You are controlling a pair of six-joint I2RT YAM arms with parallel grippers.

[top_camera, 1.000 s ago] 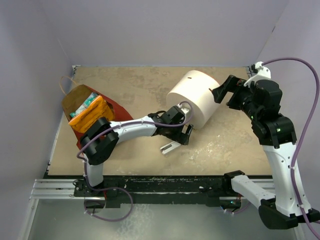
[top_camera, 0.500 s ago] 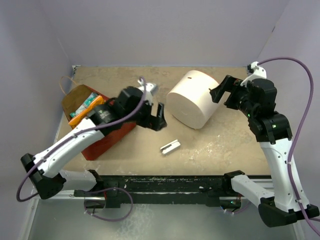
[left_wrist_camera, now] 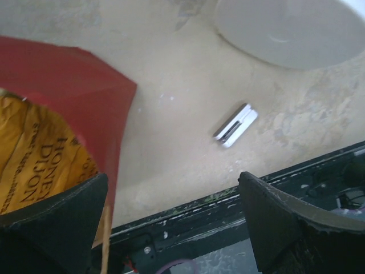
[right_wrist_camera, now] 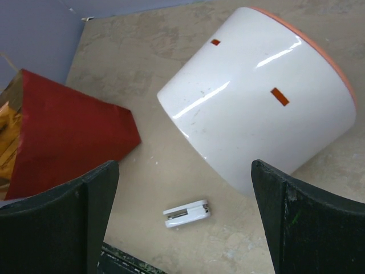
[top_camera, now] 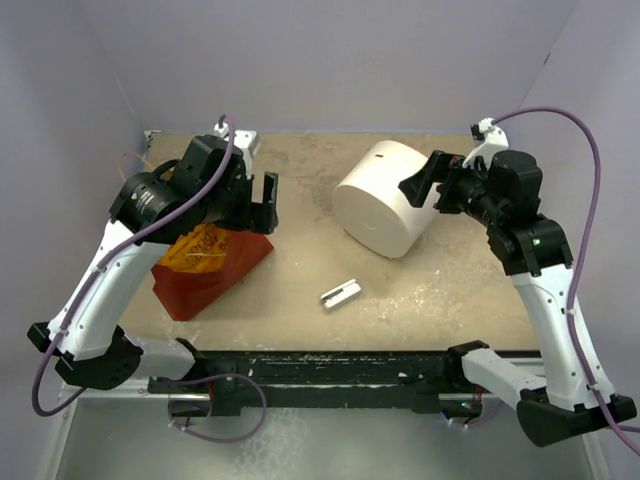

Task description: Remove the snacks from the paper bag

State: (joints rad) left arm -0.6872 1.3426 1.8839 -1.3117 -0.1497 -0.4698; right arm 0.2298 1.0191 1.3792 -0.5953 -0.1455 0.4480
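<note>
Near the left edge, top view: red paper bag (top_camera: pixel 205 288) on its side, flat crinkly orange packet (top_camera: pixel 200 248) at its mouth, left gripper (top_camera: pixel 262 203) spread empty over its right end, nearer than the open right gripper (top_camera: pixel 420 185); left wrist: packet low-left of that gripper; right wrist: bag far left, tapering right.

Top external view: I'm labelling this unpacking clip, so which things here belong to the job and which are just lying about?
Belongs to the job:
red paper bag
orange snack packet showing at the bag's mouth

Just lying about:
white cylinder, on its side
small grey metal bracket on the table
</note>
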